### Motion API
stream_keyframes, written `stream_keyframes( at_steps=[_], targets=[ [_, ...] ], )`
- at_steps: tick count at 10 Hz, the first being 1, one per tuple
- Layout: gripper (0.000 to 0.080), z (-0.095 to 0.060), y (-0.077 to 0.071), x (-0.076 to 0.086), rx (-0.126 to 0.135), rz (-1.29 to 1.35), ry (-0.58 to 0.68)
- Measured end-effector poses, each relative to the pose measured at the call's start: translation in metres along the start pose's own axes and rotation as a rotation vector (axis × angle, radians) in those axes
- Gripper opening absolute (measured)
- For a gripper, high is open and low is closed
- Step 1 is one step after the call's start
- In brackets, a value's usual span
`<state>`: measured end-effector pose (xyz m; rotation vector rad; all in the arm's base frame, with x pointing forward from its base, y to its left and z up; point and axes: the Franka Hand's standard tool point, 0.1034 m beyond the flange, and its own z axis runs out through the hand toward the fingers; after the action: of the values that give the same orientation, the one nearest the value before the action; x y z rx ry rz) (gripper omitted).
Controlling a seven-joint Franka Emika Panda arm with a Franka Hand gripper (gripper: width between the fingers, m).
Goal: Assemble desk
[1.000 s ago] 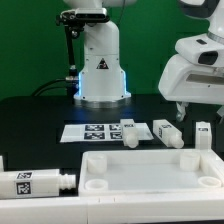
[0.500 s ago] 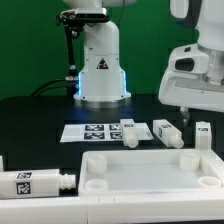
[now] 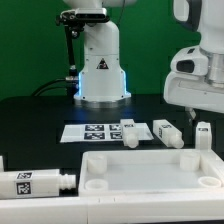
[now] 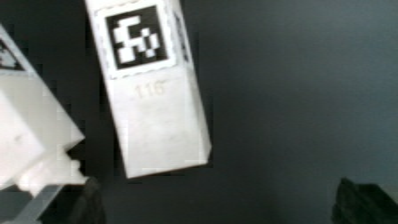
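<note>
the fingers [image 3: 180, 111] are spread and grip nothing, positioned above a tagged desk leg [image 4: 157, 95] lying on the black counter [image 3: 40, 115]; the tabletop [image 3: 150, 172] lies nearby.

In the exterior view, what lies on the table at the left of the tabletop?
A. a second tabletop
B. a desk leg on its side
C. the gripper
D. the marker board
B: a tagged leg lies on its side at the exterior view's left of the tabletop, while the marker board lies farther back.
</note>
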<state>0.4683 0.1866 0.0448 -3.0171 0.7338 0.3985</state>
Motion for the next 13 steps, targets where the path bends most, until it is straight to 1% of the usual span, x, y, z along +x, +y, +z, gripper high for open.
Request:
stream_keyframes(
  at_steps=[1, 2, 3, 4, 5, 6, 7, 8, 9, 10, 11, 12, 13],
  targets=[
    [0.0649, 0.0, 0.003, 0.005, 0.012, -0.119, -0.007],
    [0.0649, 0.001, 0.006, 0.007, 0.004, -0.192, -0.055],
    [0.0649, 0.002, 0.009, 0.007, -0.01, -0.22, -0.117],
    [0.0649, 0.002, 0.011, 0.01, -0.021, -0.21, -0.152],
    [0.0649, 0.003, 0.015, 0.009, -0.04, -0.204, -0.208],
    [0.0649, 0.004, 0.019, 0.01, -0.053, -0.19, -0.265],
    [0.0649, 0.005, 0.022, 0.007, -0.06, -0.151, -0.382],
    [0.0649, 0.004, 0.017, 0.015, -0.081, -0.18, -0.403],
    [0.0649, -0.001, 0.002, 0.011, -0.097, -0.252, -0.386],
    [0.0649, -0.003, 0.001, -0.001, -0.109, -0.27, -0.461],
    [0.0649, 0.001, 0.008, 0.003, -0.128, -0.255, -0.525],
    [0.0649, 0.003, 0.008, 0.009, -0.132, -0.249, -0.549],
    [0.0649, 0.005, 0.009, 0.01, -0.136, -0.248, -0.558]
  ],
)
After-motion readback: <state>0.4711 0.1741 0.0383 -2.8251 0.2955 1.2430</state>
